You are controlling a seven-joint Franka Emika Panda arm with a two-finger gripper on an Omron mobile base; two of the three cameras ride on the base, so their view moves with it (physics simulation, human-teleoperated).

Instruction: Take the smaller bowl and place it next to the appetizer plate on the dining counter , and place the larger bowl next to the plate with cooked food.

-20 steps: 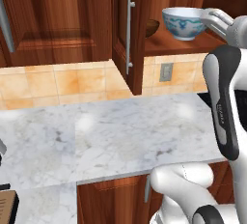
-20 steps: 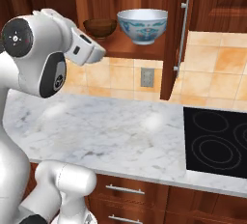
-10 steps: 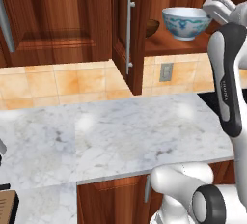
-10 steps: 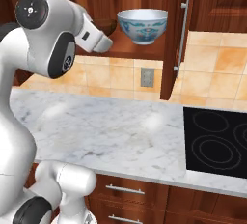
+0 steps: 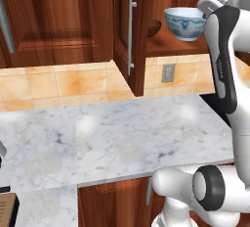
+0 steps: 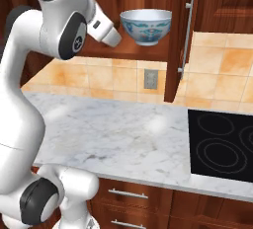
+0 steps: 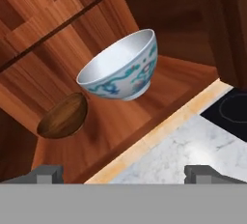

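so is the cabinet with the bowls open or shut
Open: its door stands swung out edge-on, and the larger bowl and the smaller bowl sit exposed on the shelf.

From the left base camera I get just a sliver of the smaller bowl [image 5: 154,28] past the open cabinet door's [image 5: 128,35] edge. My arm covers the right rim of the larger bowl [image 5: 184,23]. The stovetop [image 6: 222,146] runs off the right base picture's right edge. The fingertips [image 7: 47,174] barely clear the hand picture's bottom.

arm [image 6: 29,99]: glossy white rounded links | joints: dark grey discs | fingers [image 7: 46,174]: dark grey
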